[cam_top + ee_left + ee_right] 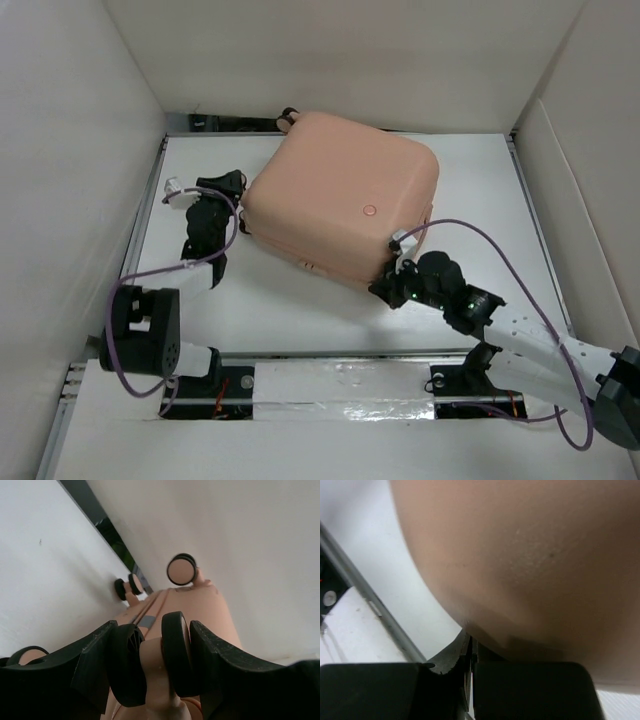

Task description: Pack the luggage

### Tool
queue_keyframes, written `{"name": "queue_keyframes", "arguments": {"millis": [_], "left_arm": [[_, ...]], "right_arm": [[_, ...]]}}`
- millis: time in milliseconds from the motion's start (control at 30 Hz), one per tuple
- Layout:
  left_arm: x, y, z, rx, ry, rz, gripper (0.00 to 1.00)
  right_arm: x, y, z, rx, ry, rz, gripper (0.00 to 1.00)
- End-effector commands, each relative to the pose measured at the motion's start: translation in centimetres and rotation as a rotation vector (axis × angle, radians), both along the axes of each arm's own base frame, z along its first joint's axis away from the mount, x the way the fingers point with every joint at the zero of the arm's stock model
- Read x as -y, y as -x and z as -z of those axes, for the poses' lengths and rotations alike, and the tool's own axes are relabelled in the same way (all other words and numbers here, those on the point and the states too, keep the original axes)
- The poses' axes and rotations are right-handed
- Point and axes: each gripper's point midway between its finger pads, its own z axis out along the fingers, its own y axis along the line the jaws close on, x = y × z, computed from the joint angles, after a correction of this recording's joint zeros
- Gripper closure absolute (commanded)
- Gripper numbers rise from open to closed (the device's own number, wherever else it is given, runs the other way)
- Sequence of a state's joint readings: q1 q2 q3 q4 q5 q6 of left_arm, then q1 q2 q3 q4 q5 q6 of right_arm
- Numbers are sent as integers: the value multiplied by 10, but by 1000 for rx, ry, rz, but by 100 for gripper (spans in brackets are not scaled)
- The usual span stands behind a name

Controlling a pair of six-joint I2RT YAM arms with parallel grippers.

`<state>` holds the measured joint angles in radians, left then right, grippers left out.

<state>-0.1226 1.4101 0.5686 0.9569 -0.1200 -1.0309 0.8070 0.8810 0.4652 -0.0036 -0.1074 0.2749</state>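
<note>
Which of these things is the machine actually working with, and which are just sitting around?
In the job:
- luggage, closed
- its wheel, clasped by the left tool
- right tool, shut, at the luggage's near corner

Just there:
- table
- purple cables
- white walls

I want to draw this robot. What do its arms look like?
Both arms are black and white: chunky black joints, white links. The left arm and right arm each trail a looping purple cable. Small green lights glow on the right arm. The left tool and right tool have thick black fingers.
</note>
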Motion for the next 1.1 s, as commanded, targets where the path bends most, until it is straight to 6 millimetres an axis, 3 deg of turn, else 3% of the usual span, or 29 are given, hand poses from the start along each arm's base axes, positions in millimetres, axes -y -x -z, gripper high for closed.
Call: {"name": "queue_keyframes", "arguments": {"millis": [0,33,67,100,133,167,200,267,300,367,400,467,567,667,700,767,900,967,1033,1067], "left_arm": [[98,71,11,45,-97,401,100],[101,77,11,43,-92,410,100],[104,85,4,63,-86,424,100],[108,92,5,61,-83,441,100],[119,99,4,67,-77,474,100],[124,104,-2,81,-73,492,100],[128,106,-5,86,-70,504,100],[137,112,-13,106,-63,540,100],[144,116,-11,98,-62,570,100],[160,128,-18,114,-48,640,100],[167,133,-21,121,-39,664,100],[188,151,-26,130,-42,725,100],[205,166,-35,145,-54,768,100],[219,183,-54,186,-59,823,100],[225,189,-58,178,-80,843,100],[226,200,-71,215,-114,857,100],[235,210,-71,157,-197,949,100],[245,219,-67,151,-180,1027,100],[243,213,-66,132,-209,1004,69],[236,201,-67,119,-232,923,52]], "right_arm": [[-12,-51,-114,308,-220,58,100],[-22,-45,-111,292,-240,23,100],[-32,-36,-92,255,-234,-7,100],[-56,-16,-68,201,-222,-81,100],[-68,-11,-67,185,-269,-70,100],[-77,-1,-46,144,-259,-84,100],[-91,13,-40,121,-274,-124,100],[-111,18,-26,83,-292,-146,100],[-121,16,-36,99,-307,-153,100],[-127,12,-37,125,-255,-155,100],[-134,6,-56,159,-266,-155,100],[-133,-2,-64,197,-221,-139,100],[-135,-7,-82,227,-206,-132,100],[-142,-8,-87,246,-207,-157,100],[-142,-16,-78,230,-192,-165,100],[-153,-9,-79,229,-232,-239,100],[-158,-3,-58,190,-214,-281,100],[-155,-1,-61,189,-256,-268,100],[-143,3,-48,164,-241,-243,100],[-137,5,-55,174,-258,-233,100]]}}
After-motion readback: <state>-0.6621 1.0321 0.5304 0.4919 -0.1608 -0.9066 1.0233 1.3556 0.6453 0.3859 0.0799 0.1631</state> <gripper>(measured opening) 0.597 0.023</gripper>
